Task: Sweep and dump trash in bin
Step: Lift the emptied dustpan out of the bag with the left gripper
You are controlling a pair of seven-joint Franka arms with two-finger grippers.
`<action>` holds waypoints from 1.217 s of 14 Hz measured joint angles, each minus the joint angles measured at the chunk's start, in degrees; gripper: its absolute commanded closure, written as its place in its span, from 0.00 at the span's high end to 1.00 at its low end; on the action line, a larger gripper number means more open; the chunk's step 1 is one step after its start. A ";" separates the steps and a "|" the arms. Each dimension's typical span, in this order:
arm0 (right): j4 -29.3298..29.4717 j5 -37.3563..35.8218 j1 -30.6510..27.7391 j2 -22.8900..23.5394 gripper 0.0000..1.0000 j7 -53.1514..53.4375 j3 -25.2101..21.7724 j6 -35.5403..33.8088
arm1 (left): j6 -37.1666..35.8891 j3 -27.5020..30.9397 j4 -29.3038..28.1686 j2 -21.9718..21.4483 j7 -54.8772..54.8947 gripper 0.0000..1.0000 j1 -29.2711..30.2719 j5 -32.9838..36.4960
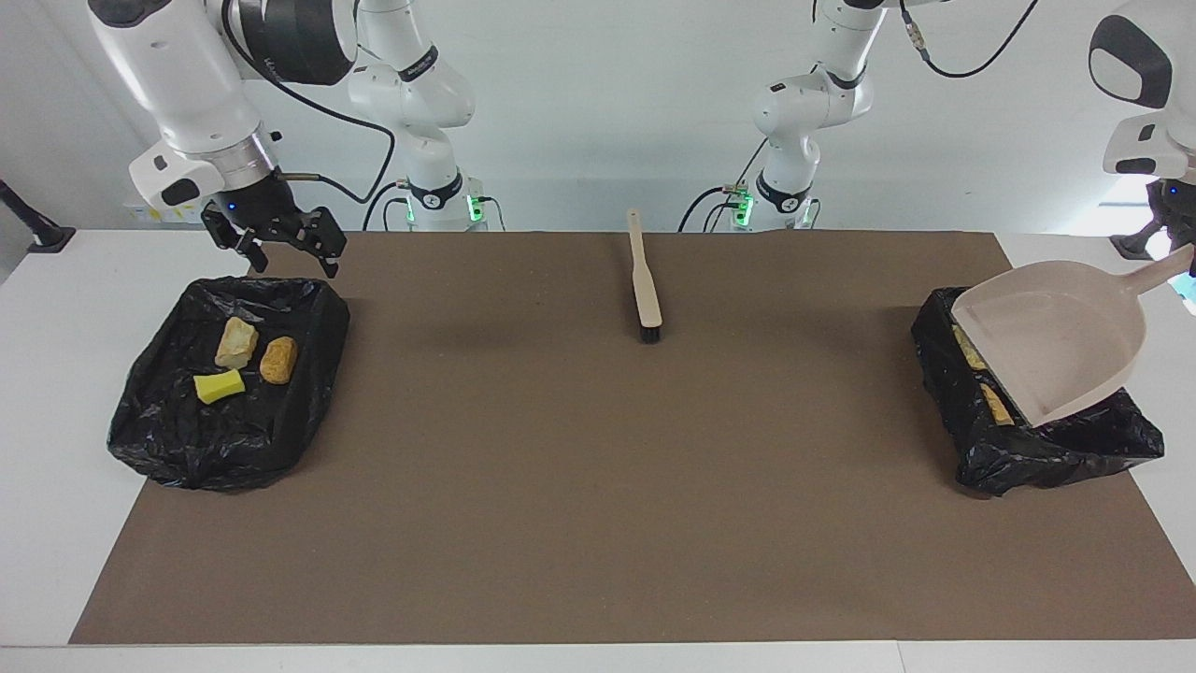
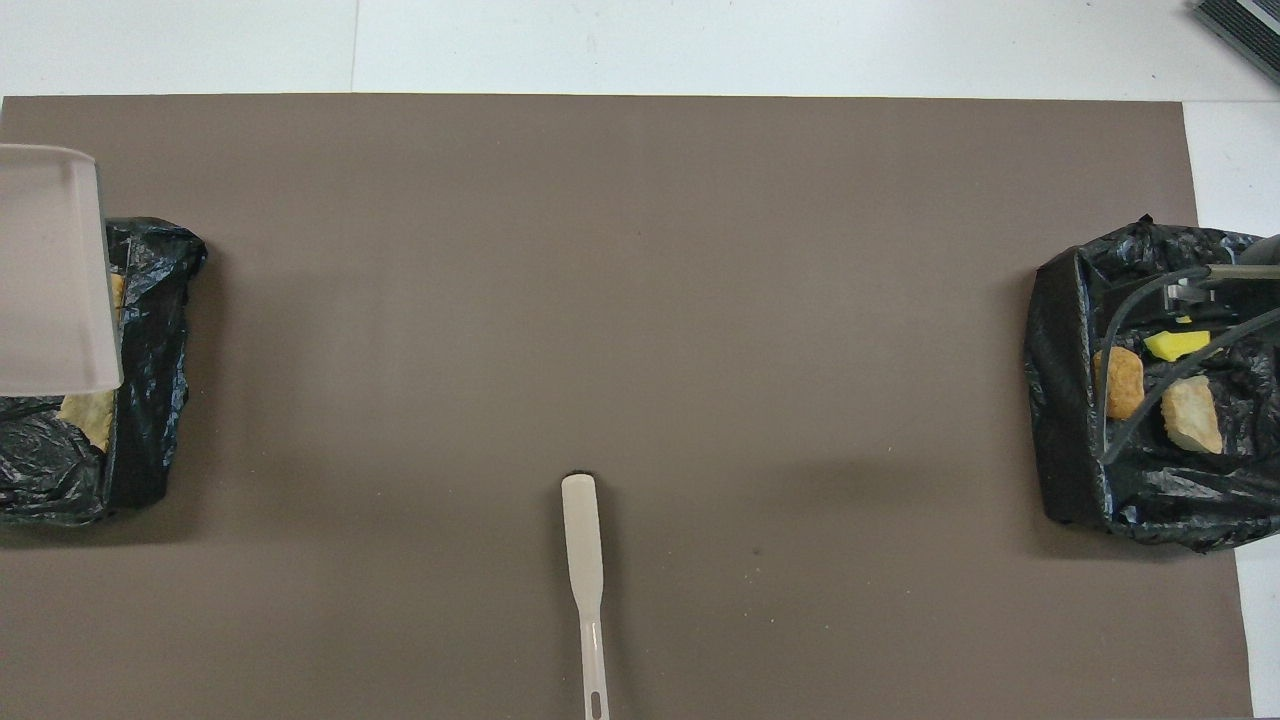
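With no scrap left on the mat [image 1: 598,486], looks nearly finished: trash [image 1: 245,359] in both corner bins [image 1: 224,439], brush [image 1: 645,280] parked. Left tool [image 1: 1179,245] clamped on emptied dustpan [image 1: 1056,350] above its bin; right tool [image 1: 280,245] gaping, idle. Remaining: setting dustpan down.

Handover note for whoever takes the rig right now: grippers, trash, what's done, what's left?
Left gripper: shut on the dustpan handle, holding the empty pan over the bin at its end.
Right gripper: open, holding nothing, over the rim of the other bin; that arm waits.
Trash: three scraps in the right arm's bin; two tan scraps show in the left arm's bin, the rest of its inside hidden by the pan.
Brush: lies on the mat mid-table, near the robots.
Done: no scrap seen on the mat; the pan looks dumped.
Left: probably just set the dustpan down.
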 measured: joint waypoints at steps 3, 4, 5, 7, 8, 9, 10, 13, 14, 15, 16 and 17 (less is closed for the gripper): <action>0.07 0.00 0.14 0.00 1.00 0.00 0.07 0.00 | -2.75 -0.66 -0.90 -1.40 -7.38 0.00 -0.93 -5.31; 0.08 -0.01 0.14 0.01 1.00 0.00 0.07 0.00 | -2.99 -0.75 -2.01 -1.82 -10.77 0.00 -1.84 -6.88; 0.08 -0.03 0.14 0.01 1.00 0.00 0.07 0.00 | -3.09 -0.84 -3.66 -2.32 -15.50 0.00 -3.04 -8.37; 0.08 -0.08 0.13 0.04 1.00 0.00 0.06 -0.01 | -3.11 -1.08 -7.67 -3.42 -25.93 0.00 -6.39 -11.03; 0.08 -0.09 0.12 0.06 1.00 0.00 0.04 -0.25 | -3.09 -1.19 -9.33 -3.77 -30.63 0.00 -8.30 -12.05; 0.09 -0.10 0.08 0.07 1.00 0.00 -0.01 -1.12 | -3.06 -1.28 -10.72 -3.96 -35.86 0.00 -10.43 -12.77; 0.23 -0.11 -0.03 0.09 1.00 0.00 -0.11 -2.73 | -2.99 -1.35 -12.04 -4.03 -42.40 0.00 -12.91 -13.37; 2.59 -0.12 -0.53 0.18 1.00 0.00 -0.52 -7.42 | -2.07 -1.57 -15.54 -4.05 -63.30 0.00 -19.65 -18.65; 3.15 -0.07 0.15 0.22 1.00 -0.08 -1.50 -7.88 | -0.98 -1.57 -16.77 -3.98 -70.74 0.00 -21.92 -20.12; 3.44 -0.06 1.99 0.27 1.00 -0.14 -3.38 -7.97 | 0.46 -1.59 -17.74 -3.77 -76.98 0.00 -23.91 -21.26; 3.62 -0.05 4.85 0.35 1.00 -0.14 -6.21 -7.98 | 2.36 -1.60 -18.52 -3.24 -82.81 0.00 -25.79 -22.55; 3.78 -0.04 7.54 0.43 1.00 -0.14 -8.92 -7.98 | 4.85 -1.58 -19.13 -2.37 -88.57 0.00 -27.62 -23.81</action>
